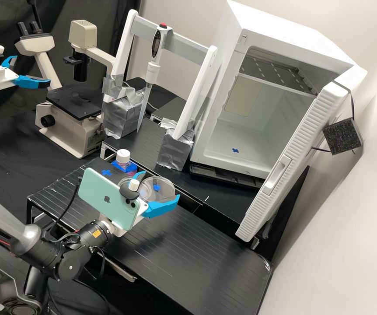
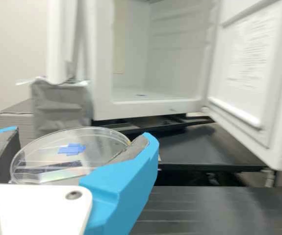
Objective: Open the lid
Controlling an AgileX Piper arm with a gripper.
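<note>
clear round lid (image 1: 166, 193) w/ blue mark is seen above blk bench top (image 1: 214, 249), btwn the closed blue fingers of the gripper (image 1: 162, 184), w/ white-capped btl (image 1: 123, 156) set nearby & white fridge (image 1: 236, 159) seen beyond, its door (image 1: 295, 146) swung open.

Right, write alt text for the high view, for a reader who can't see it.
A dark grey robot arm has its blue jaws closed on a clear round dish over a black bench, near a white-capped bottle. Behind stand a microscope and a white fridge, its door open.
</note>
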